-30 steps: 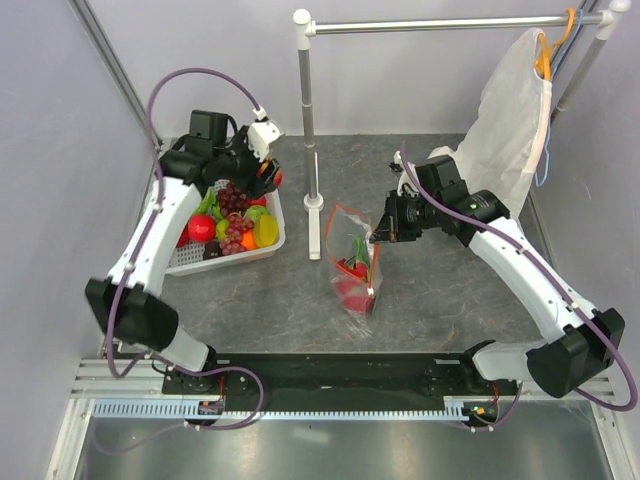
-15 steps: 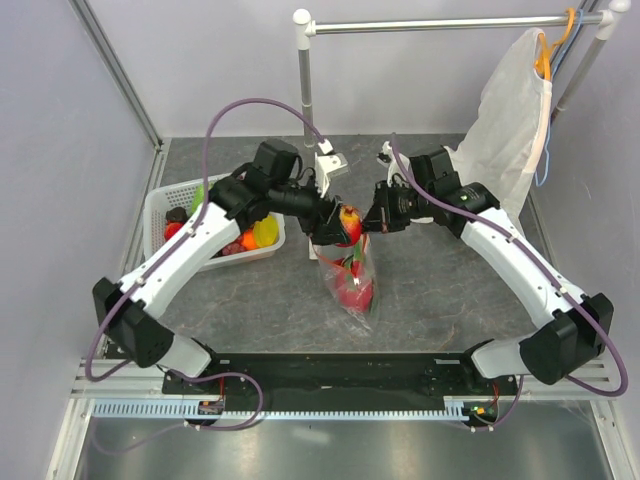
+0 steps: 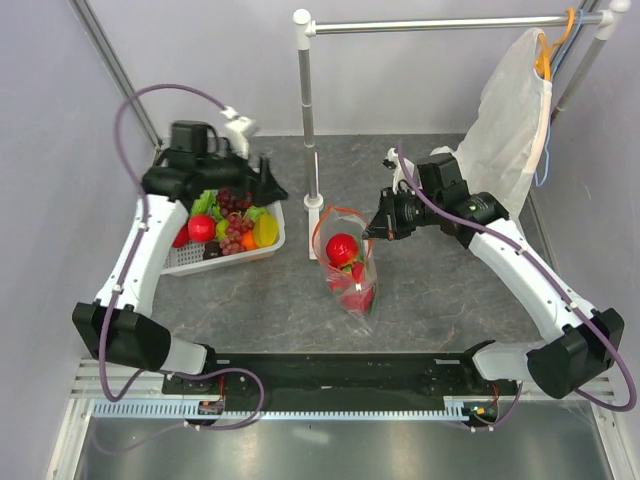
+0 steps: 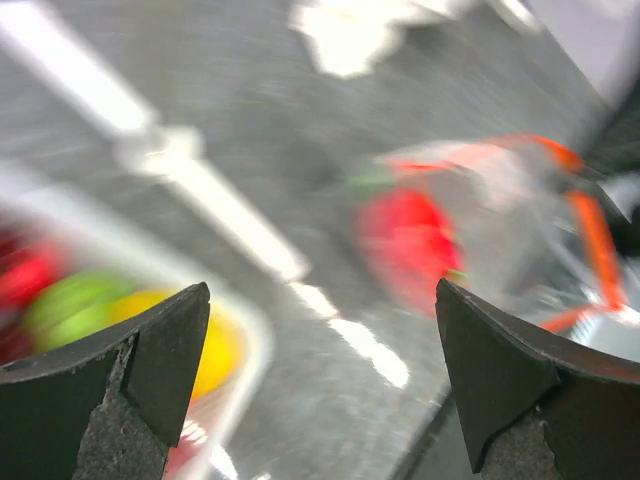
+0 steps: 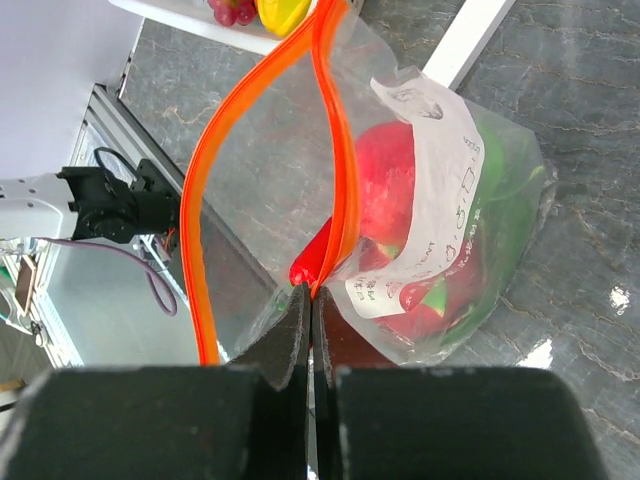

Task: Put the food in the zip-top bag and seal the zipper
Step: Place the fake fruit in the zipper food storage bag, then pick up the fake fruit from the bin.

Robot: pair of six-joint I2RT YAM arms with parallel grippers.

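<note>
The clear zip-top bag (image 3: 356, 292) lies in the middle of the table with its mouth held up and open. Its orange-red zipper (image 3: 338, 210) forms a loop. A red apple (image 3: 342, 248) sits just inside the mouth, above other red and green food. My right gripper (image 3: 373, 230) is shut on the zipper strip (image 5: 345, 180) at the bag's right edge. My left gripper (image 3: 267, 187) is open and empty above the right end of the white basket (image 3: 230, 258). In the blurred left wrist view, the open left gripper (image 4: 320, 300) frames the basket rim (image 4: 255, 330) and the apple (image 4: 405, 245).
The basket holds purple grapes (image 3: 233, 205), a yellow piece (image 3: 265, 230) and a red apple (image 3: 201, 228). A white rack pole stands on its base (image 3: 314, 215) between basket and bag. A white garment cover (image 3: 510, 110) hangs at the back right.
My left gripper carried a red apple from the basket to the bag, let it go in the mouth, and swung back over the basket, empty. The right gripper kept holding the bag.
</note>
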